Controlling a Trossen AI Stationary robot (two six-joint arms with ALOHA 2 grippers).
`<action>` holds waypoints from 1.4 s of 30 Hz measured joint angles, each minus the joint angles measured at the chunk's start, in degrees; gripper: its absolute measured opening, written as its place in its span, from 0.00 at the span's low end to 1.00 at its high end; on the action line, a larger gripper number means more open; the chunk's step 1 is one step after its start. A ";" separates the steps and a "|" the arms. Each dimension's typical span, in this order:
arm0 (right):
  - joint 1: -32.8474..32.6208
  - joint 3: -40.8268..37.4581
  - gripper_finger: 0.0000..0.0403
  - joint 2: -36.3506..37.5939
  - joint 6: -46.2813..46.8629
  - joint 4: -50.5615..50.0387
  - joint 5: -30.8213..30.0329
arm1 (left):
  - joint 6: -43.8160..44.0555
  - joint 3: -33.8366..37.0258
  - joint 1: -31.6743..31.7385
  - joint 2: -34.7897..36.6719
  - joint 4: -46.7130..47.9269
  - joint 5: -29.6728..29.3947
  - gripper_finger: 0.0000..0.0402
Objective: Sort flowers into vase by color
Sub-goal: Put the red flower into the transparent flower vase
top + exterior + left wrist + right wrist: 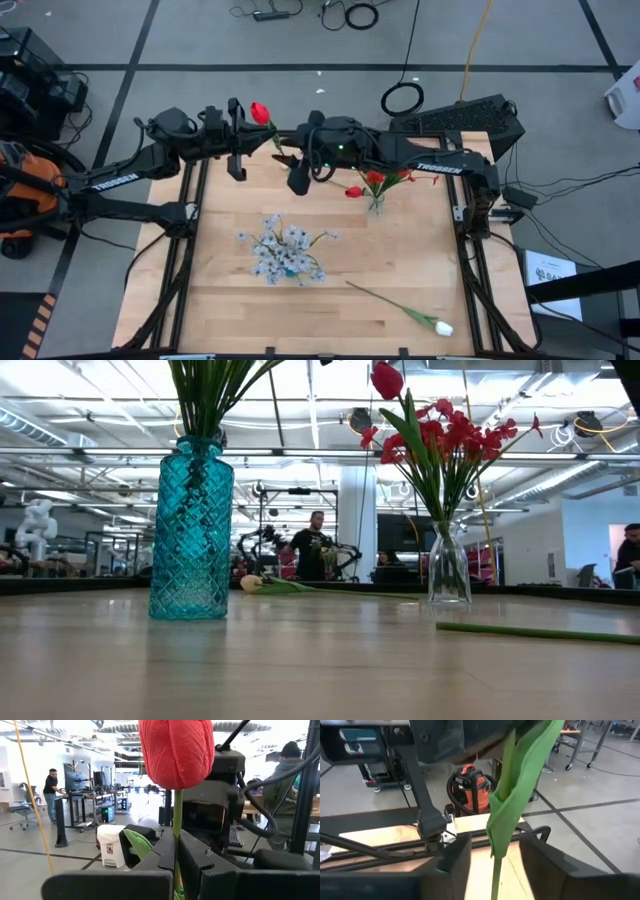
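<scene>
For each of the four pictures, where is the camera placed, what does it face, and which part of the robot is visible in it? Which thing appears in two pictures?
High view: above the table, facing straight down; shows both arms, left gripper and right gripper.
Low view: at table-top height, facing the room across the blue vase and clear vase; no arm shows.
Left wrist view: on the left wrist; its fingers are shut on the red tulip.
Right wrist view: on the right wrist; its fingers flank a green stem.
Shared: the red tulip also shows in the high view.

Red tulip [260, 112], green stem; teal diamond-patterned vase [191, 532]; clear vase [449, 565] of red flowers [450, 435].
</scene>
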State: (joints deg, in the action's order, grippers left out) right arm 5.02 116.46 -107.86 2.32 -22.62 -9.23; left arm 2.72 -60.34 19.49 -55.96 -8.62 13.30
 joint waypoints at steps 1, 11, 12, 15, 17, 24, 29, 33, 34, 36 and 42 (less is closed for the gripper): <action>0.02 0.00 0.36 -0.02 -0.04 -0.23 0.00 | 0.00 0.00 0.00 0.00 0.00 0.00 0.02; 0.17 0.00 0.02 0.09 -1.37 -0.13 0.00 | 0.00 0.00 0.00 0.00 0.22 0.00 0.04; 0.17 0.00 0.03 0.09 -1.36 -0.29 0.00 | 0.01 0.00 0.00 0.00 0.40 0.00 0.04; 0.17 0.00 0.03 0.09 -1.15 -1.16 0.00 | 1.00 0.00 0.00 0.00 1.55 0.00 0.08; 0.17 0.00 0.02 0.13 -1.15 -1.95 -0.57 | 1.47 0.00 0.00 0.00 2.73 0.00 0.11; 0.20 0.00 0.01 2.66 1.83 -7.90 -7.98 | 1.46 0.00 0.00 0.00 4.66 -0.02 0.28; -0.18 0.00 0.01 7.01 4.43 -13.26 -11.79 | 1.46 0.00 -0.02 0.11 4.62 0.00 0.35; -1.36 0.00 0.01 12.37 6.78 -17.14 -16.71 | 1.44 0.00 -0.02 0.11 4.63 0.00 0.36; -1.72 0.00 0.01 13.80 7.72 -18.58 -17.64 | 1.42 0.00 -0.02 0.11 4.61 -0.02 0.36; -2.57 0.02 0.01 16.31 9.98 -20.58 -19.25 | 1.44 0.00 0.00 0.11 4.61 -0.02 0.36; -7.65 0.07 0.01 22.28 17.59 -32.54 -27.77 | 1.49 0.00 0.00 0.11 4.57 -0.51 0.36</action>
State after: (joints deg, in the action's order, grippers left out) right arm -2.64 116.53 -85.58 19.91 -55.16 -37.01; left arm 4.21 -60.34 19.49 -55.86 -4.05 12.79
